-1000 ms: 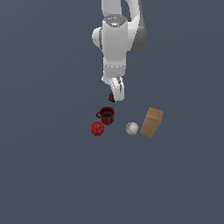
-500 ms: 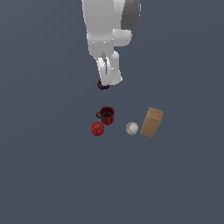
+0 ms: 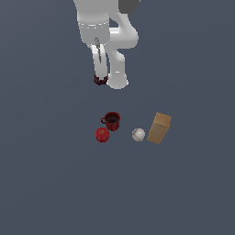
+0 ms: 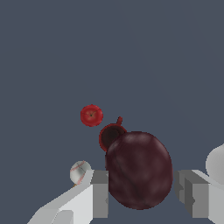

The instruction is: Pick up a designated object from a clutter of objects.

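Claw (image 4: 141,192) clenched on dark maroon lump (image 4: 138,169), held between the pads high above the surface. Red mug (image 3: 111,121), apple-like ball (image 3: 102,134), white ball (image 3: 138,134) well below. Risk: round lump slipping out, dropping into clutter.

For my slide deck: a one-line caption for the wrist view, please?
Gripper holding the dark maroon lump above the mug, apple and white ball.

Red mug (image 4: 110,134) perhaps half hidden
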